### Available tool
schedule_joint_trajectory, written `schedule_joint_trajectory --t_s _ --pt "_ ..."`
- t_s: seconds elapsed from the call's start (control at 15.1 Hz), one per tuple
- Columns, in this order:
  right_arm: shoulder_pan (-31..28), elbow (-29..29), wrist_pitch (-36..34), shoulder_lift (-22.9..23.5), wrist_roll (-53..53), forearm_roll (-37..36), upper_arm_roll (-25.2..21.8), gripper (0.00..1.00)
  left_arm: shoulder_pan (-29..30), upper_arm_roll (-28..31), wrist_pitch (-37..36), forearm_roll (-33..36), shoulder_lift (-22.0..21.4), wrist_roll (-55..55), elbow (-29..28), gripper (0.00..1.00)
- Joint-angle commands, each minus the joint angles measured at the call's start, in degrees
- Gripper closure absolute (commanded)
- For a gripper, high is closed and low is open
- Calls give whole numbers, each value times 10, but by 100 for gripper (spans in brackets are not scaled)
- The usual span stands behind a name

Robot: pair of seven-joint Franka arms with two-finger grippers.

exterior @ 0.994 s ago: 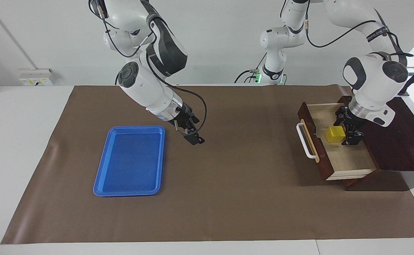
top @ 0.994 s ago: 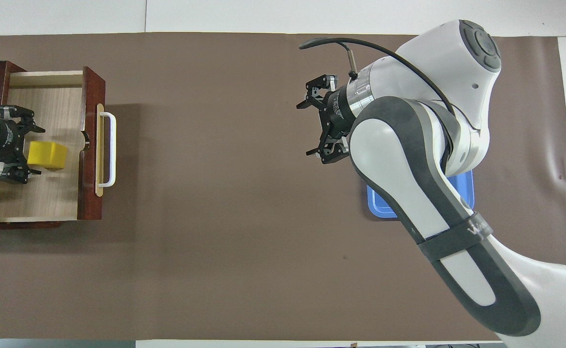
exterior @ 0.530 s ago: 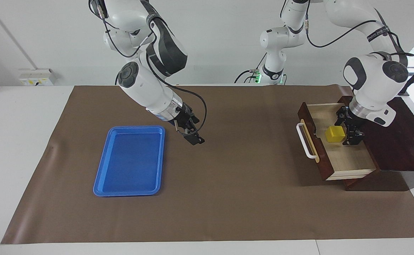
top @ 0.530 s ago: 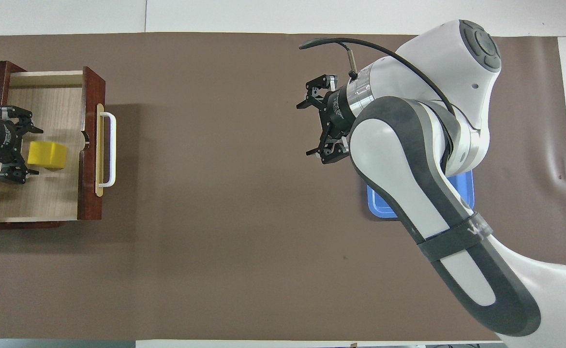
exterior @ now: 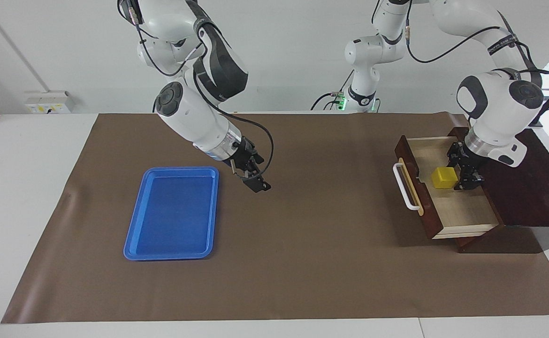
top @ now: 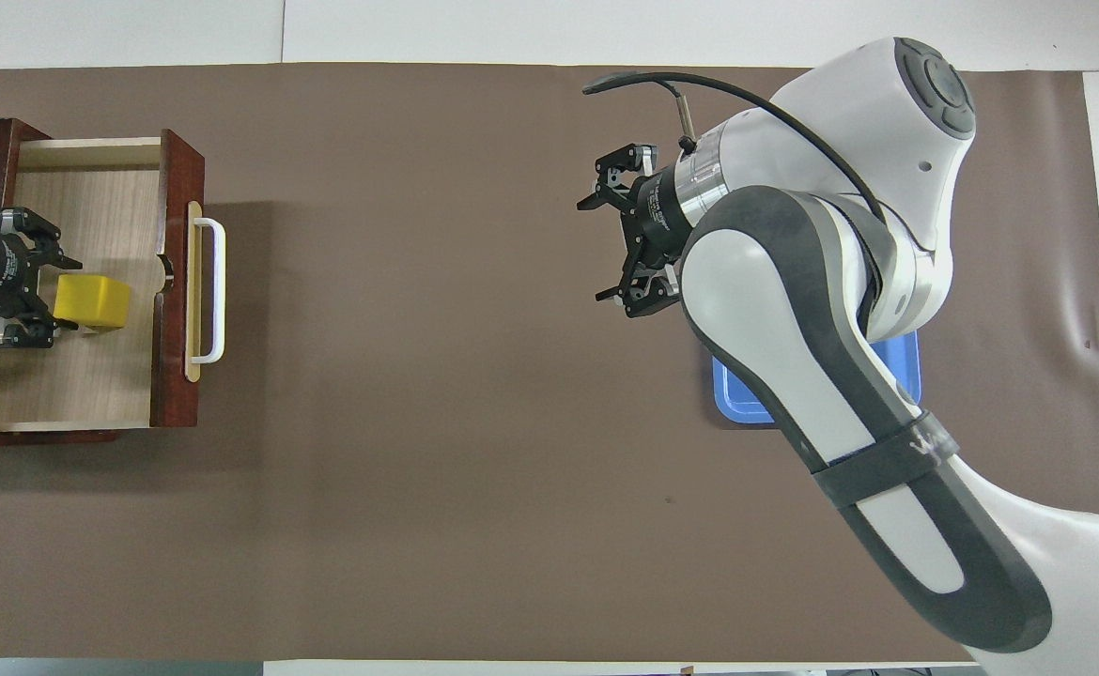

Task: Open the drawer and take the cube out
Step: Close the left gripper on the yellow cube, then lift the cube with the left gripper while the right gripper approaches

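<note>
The drawer [exterior: 464, 213] [top: 80, 376] stands pulled out of its dark wooden box [exterior: 532, 188] at the left arm's end of the table, white handle [exterior: 406, 188] facing the middle. The yellow cube [exterior: 445, 177] [top: 94, 302] rests on the drawer's pale floor. My left gripper [exterior: 463, 174] [top: 66, 293] is down in the drawer at the cube's box-side end. Its fingers are apart and straddle that end; I cannot tell whether they touch it. My right gripper [exterior: 255, 180] [top: 598, 250] hangs open and waits over the mat beside the blue tray.
A flat blue tray [exterior: 173, 213] [top: 747, 399] lies on the brown mat toward the right arm's end, partly covered by the right arm in the overhead view. The drawer's walls and front panel [top: 178, 282] enclose the cube.
The left gripper's fingers have drawn closer together around the cube's end, and the hand has shifted slightly back toward the box. The cube and the right arm have stayed put.
</note>
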Motion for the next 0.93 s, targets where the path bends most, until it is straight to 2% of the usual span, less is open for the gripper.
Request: schedule_joint_trajectory --t_s 0.0,0.13,0.27,0.6,0.86 --pt "-6 9 0 5 8 9 3 0 1 -4 14 9 -16 -19 -17 51" --pt "-6 9 0 5 8 9 3 0 1 -4 15 9 -15 -23 -16 83" --pt "-6 9 1 5 8 9 3 0 1 -4 10 9 -11 -23 -4 100" --pt "-6 9 0 5 8 9 3 0 -2 -5 -28 9 -1 -21 39 100" --pt "-7 9 0 5 8 9 3 0 -9 -8 -89 3 0 -20 97 100"
